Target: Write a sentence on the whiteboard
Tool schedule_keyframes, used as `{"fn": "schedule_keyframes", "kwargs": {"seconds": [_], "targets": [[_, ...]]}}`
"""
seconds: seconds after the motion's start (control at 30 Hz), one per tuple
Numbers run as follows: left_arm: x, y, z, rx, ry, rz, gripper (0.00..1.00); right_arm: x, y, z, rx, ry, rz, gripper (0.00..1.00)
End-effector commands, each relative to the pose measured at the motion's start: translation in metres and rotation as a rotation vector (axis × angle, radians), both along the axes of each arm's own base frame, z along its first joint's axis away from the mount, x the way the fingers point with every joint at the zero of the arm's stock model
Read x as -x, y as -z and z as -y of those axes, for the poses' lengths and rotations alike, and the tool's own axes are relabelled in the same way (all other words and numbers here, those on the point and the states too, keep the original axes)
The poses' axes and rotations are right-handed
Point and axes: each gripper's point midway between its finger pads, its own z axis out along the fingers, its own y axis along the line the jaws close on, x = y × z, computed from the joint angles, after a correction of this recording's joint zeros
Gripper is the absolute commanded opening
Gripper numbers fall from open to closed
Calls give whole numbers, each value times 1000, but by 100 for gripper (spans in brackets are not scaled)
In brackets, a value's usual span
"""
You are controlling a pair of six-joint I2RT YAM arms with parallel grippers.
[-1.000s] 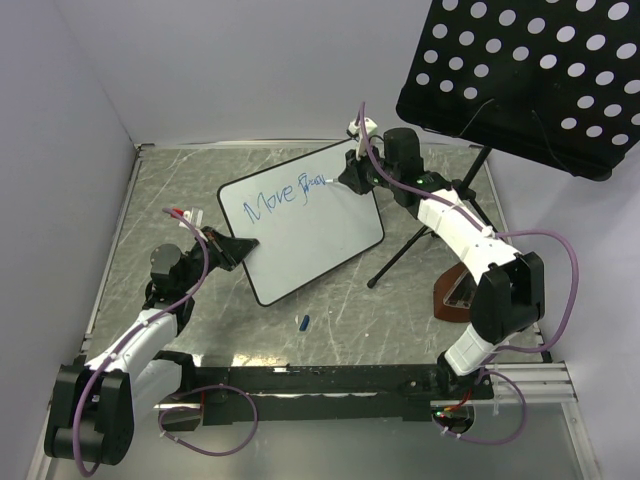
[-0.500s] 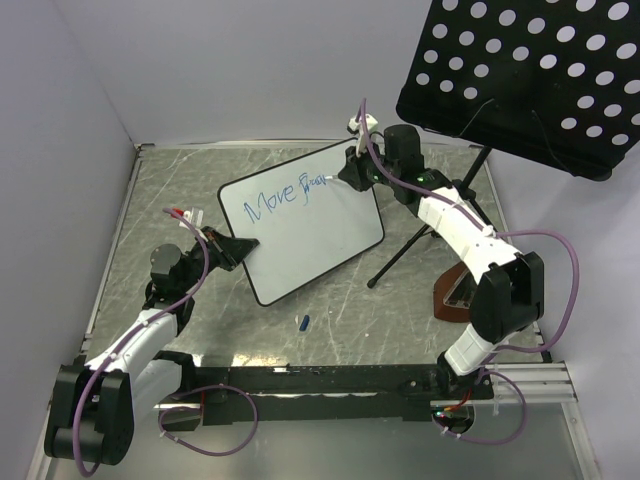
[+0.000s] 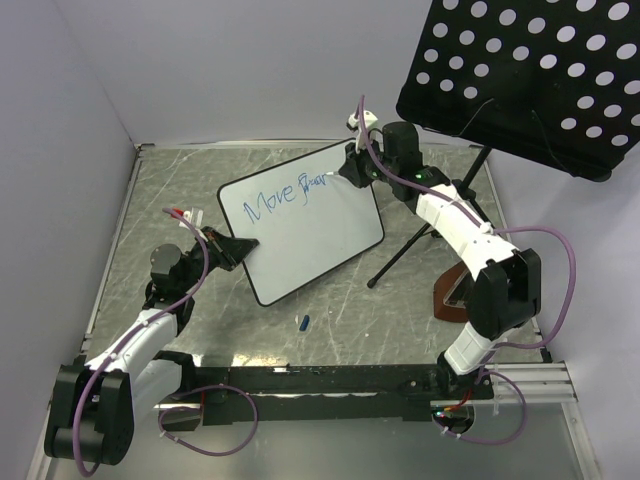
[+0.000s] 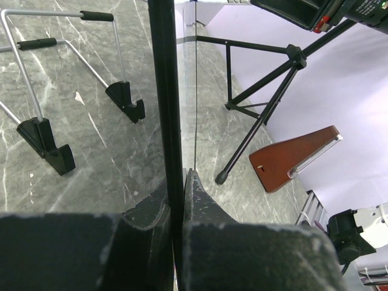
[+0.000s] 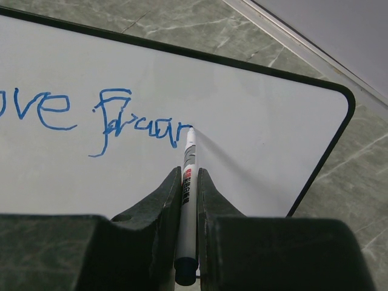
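Fingers (image 5: 162, 197) of the right gripper (image 5: 188, 176) pinch a marker (image 5: 189, 148), whose tip touches the whiteboard (image 5: 260, 139) at the end of the second scrawled blue word of the sentence (image 5: 115, 118), near the board's far right corner. The left gripper (image 4: 177, 182) is clamped on the board's near left rim, I judge to steady it against the pen's push. The board sits mid-way across the table (image 3: 180, 190), towards its far edge. A music stand (image 3: 520, 70) stands off its right side, and a blue cap (image 3: 303, 322) lies nearer the table's near edge.
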Motion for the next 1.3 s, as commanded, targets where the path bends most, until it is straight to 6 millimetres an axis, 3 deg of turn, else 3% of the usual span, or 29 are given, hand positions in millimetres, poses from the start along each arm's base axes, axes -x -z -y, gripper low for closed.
{"fn": "schedule_keyframes", "kwargs": {"seconds": [0.0, 0.33, 0.83, 1.27], "targets": [[3, -4, 4, -91, 50, 107, 1, -15, -23, 7, -19, 51, 58, 0], [3, -2, 4, -91, 47, 102, 1, 3, -58, 10, -96, 17, 147, 0], [3, -3, 4, -92, 49, 103, 1, -14, -57, 23, -82, 99, 163, 0], [2, -1, 4, -94, 52, 99, 1, -21, -54, 21, -86, 105, 158, 0]]}}
